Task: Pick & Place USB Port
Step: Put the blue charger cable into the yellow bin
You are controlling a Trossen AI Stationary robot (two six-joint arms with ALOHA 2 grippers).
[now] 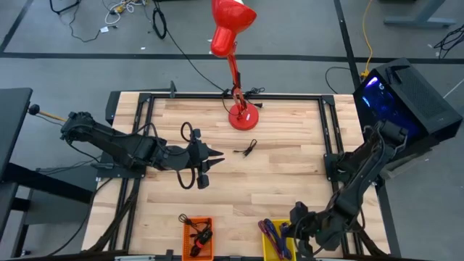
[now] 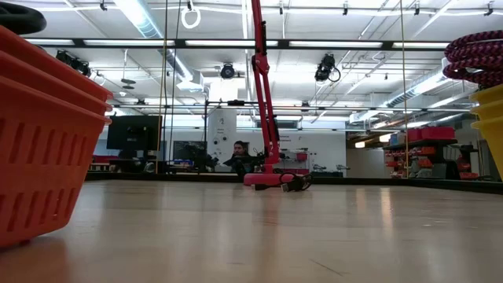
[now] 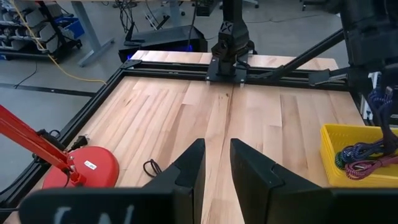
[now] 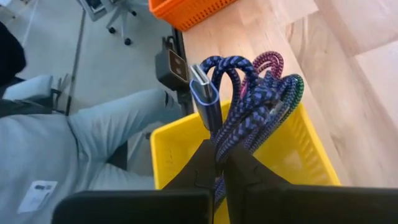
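Braided cables [image 4: 249, 102], blue, purple and green, fill my right wrist view: my right gripper [image 4: 219, 163] is closed on the bundle, pinching it between the two fingers, with a USB plug [image 4: 204, 93] sticking up at its top. It hangs over the yellow bin [image 4: 283, 165] at the near edge of the table [image 1: 290, 181], where more coiled cable [image 1: 272, 233] lies inside. Beyond the bin in that view I see a person's grey-clad legs off the table edge.

From above, my left gripper [image 1: 206, 165] sits over the middle-left of the table, its fingers parted with a narrow gap and nothing between them. A small black cable [image 1: 247, 148] lies loose on the wood just beside it, between the gripper and the red lamp [image 1: 233, 43], whose round base [image 1: 243, 117] stands near the far edge. An orange bin [image 1: 198, 238] sits at the near edge, left of the yellow one, with a dark cable piece [image 1: 201, 235] in it.

At table level, the orange basket wall [image 2: 43, 149] looms closest on the left.
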